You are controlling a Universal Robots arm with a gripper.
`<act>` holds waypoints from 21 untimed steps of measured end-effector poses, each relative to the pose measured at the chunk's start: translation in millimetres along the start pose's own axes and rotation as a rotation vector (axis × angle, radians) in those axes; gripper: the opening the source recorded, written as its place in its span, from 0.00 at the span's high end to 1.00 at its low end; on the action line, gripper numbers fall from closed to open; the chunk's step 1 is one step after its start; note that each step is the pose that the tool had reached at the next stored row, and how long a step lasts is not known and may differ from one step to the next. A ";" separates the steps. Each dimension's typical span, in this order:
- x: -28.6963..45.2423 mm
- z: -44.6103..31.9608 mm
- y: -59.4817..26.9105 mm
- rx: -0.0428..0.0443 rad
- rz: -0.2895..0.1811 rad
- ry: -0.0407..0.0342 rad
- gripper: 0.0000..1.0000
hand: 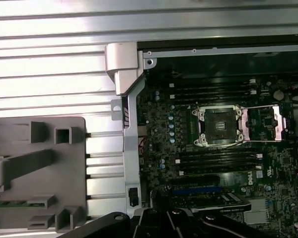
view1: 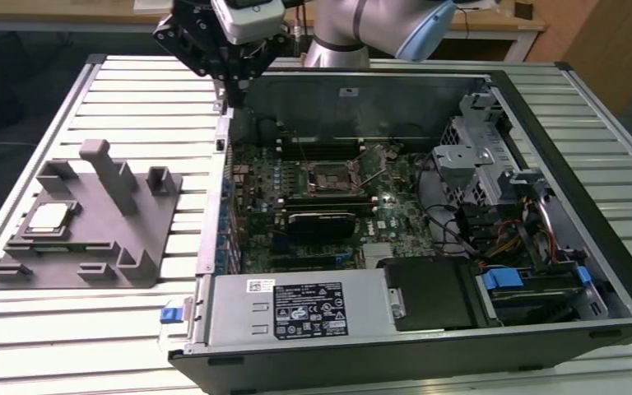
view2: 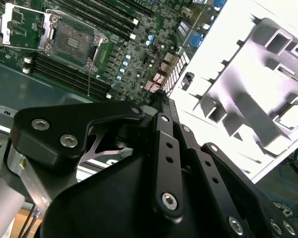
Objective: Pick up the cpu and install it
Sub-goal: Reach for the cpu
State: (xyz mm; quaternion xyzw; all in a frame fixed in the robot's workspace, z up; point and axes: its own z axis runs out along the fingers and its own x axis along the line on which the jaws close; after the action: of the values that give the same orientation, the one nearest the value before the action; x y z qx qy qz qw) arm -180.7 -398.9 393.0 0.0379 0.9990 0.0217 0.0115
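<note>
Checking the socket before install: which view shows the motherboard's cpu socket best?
The first wrist view: the cpu socket is seen almost straight on, whole, its cover plate swung open. The second wrist view shows it slanted; the exterior view shows it farther off, inside the case.

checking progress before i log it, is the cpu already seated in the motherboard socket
No, in the exterior view the cpu lies on the grey holder on the table, outside the computer case.
</note>
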 end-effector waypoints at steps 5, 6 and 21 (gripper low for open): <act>3.7 -0.1 -0.3 0.0000 0.000 0.0000 0.89; 4.7 -0.1 -0.4 0.0001 0.000 0.0000 0.89; 45.2 0.2 -3.5 -0.0001 0.000 -0.0013 0.89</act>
State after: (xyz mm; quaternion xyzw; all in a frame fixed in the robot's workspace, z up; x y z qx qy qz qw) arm -226.1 -398.9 391.7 0.0379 0.9990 0.0217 0.0121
